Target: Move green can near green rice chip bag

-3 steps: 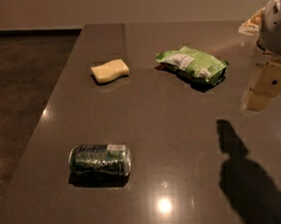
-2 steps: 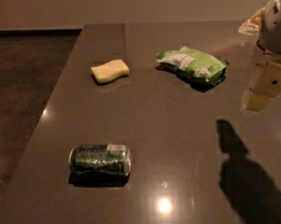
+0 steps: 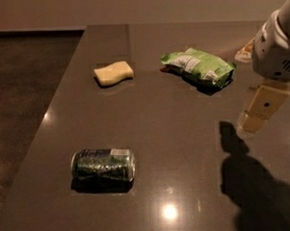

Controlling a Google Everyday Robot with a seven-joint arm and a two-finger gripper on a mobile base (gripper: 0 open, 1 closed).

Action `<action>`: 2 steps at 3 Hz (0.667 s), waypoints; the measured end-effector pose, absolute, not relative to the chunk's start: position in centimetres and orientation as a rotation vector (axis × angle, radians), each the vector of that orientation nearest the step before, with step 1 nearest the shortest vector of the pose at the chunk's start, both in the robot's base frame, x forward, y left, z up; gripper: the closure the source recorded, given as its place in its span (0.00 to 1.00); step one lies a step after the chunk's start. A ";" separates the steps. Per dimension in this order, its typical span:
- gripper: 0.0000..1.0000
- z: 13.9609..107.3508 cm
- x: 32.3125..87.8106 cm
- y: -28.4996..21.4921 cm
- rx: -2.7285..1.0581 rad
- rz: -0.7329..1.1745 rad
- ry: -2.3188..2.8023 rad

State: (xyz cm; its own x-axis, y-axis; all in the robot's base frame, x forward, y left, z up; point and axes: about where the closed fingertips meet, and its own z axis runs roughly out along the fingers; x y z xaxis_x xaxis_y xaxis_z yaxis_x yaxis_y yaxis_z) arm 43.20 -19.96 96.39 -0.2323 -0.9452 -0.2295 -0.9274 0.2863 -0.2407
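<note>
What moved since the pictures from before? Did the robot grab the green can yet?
Only the pincer moved: it slid a little left and lower, at the right edge, above the table. It has not grabbed the green can, which lies on its side at the front, far from it. The can, the green rice chip bag and the yellow sponge stayed put.
</note>
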 end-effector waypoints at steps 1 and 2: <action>0.00 91.0 41.2 -17.6 -1.739 0.071 2.272; 0.00 91.0 41.2 -17.6 -1.739 0.071 2.272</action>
State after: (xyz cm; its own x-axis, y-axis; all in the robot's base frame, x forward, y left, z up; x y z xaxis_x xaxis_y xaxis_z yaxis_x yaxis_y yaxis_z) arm 41.16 -17.55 90.97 -0.2371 -0.9391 -0.2486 -0.9528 0.2748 -0.1294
